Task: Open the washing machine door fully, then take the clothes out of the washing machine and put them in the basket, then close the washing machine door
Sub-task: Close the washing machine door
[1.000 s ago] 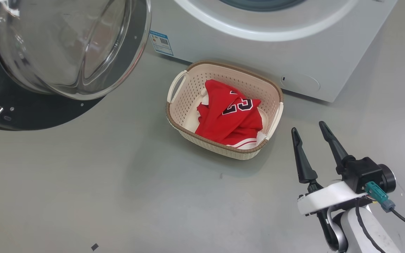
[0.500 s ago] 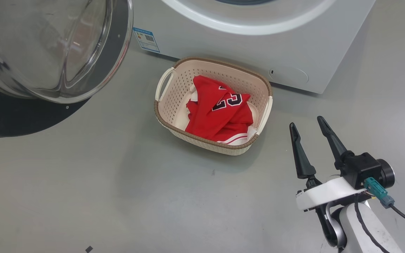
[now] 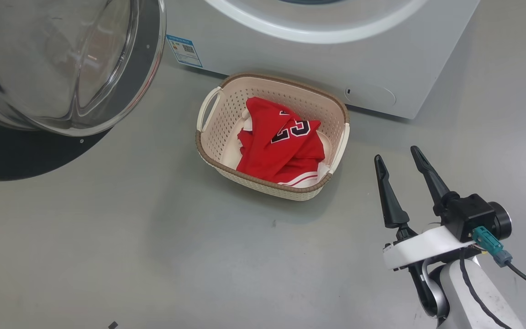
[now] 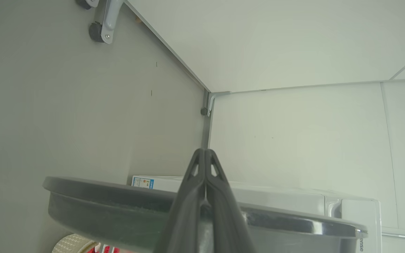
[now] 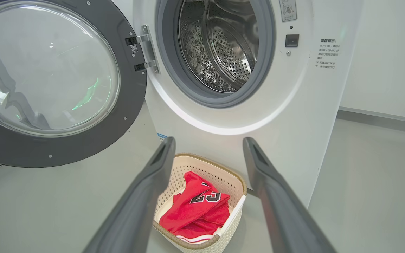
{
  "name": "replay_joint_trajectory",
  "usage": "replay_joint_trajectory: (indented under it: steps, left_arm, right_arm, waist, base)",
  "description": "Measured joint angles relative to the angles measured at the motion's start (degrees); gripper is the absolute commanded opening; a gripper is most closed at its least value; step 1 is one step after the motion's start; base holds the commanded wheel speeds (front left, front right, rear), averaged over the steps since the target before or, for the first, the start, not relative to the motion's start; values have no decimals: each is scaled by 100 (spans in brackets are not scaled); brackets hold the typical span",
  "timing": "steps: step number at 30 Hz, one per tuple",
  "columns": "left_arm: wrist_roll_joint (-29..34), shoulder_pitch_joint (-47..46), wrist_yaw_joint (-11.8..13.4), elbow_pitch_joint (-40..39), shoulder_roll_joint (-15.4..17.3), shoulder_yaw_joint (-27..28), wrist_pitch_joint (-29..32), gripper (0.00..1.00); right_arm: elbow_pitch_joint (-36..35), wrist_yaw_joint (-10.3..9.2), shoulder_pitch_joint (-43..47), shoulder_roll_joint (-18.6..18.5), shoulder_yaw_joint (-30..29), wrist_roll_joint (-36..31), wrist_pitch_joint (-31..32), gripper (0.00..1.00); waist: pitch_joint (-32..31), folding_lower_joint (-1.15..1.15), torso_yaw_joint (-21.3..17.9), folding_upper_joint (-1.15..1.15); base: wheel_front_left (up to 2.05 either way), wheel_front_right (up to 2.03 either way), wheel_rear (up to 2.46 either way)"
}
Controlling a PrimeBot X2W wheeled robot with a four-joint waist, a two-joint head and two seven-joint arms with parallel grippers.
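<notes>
Door (image 5: 47, 80) swung wide open, hinged at left of washer (image 5: 223, 119) opening; steel drum (image 5: 220, 49) visible behind grey gasket. Clothes (image 3: 281, 146), red, lie crumpled in basket (image 3: 221, 130), dark numeral facing up. Basket on floor (image 3: 153, 251), just before washer front, right of door. Right claw (image 3: 396, 154) spread wide, empty, right of basket and apart from it. Left claw (image 4: 205, 151): fingers pressed together, nothing between them, at door rim; contact with rim unclear.
</notes>
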Motion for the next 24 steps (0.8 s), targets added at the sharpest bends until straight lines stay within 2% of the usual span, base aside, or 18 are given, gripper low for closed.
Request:
replay_joint_trajectory:
  steps: [7,12,24]
  left_arm:
    - [-10,-166,0,654,105,163,-1,0]
    - [45,-280,0,901,358,234,-16,0]
    - [149,-655,0,1451,487,249,-115,0]
  right_arm:
    - [7,0,0,3,16,-1,0,100]
    - [21,9,-31,20,69,-8,0,100]
    - [19,9,-36,20,7,-10,0,100]
  waist:
    - [2,0,-42,0]
    - [21,0,-134,0]
    - [71,0,-226,0]
  base:
    - [0,0,0]
    - [0,0,0]
    - [0,0,0]
